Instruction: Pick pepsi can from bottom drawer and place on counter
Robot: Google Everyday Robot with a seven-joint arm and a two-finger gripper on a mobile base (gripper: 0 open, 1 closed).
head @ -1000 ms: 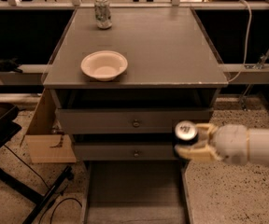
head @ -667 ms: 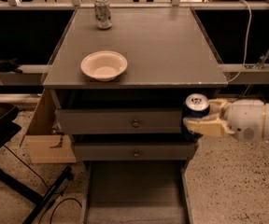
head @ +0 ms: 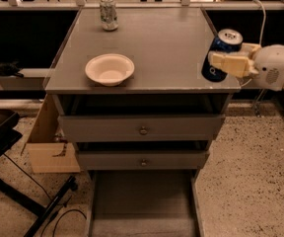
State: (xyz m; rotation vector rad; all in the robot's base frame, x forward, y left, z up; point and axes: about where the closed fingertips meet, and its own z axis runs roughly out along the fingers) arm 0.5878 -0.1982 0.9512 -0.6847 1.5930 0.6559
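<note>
The pepsi can (head: 221, 53) is dark blue with a silver top. It is held tilted over the right front edge of the counter (head: 152, 48), above the surface. My gripper (head: 227, 59) comes in from the right and is shut on the can, with a cream finger (head: 230, 63) across its side. The bottom drawer (head: 142, 204) is pulled out at the bottom of the view and its grey floor is bare.
A white bowl (head: 110, 69) sits on the counter's front left. A pale silver-green can (head: 108, 13) stands at the back. Two knobbed drawers (head: 142, 130) are closed. A cardboard box (head: 48, 142) and a dark stand (head: 4, 147) are to the left.
My gripper has risen with the pepsi can from beside the drawer fronts to counter height at the right front edge.
</note>
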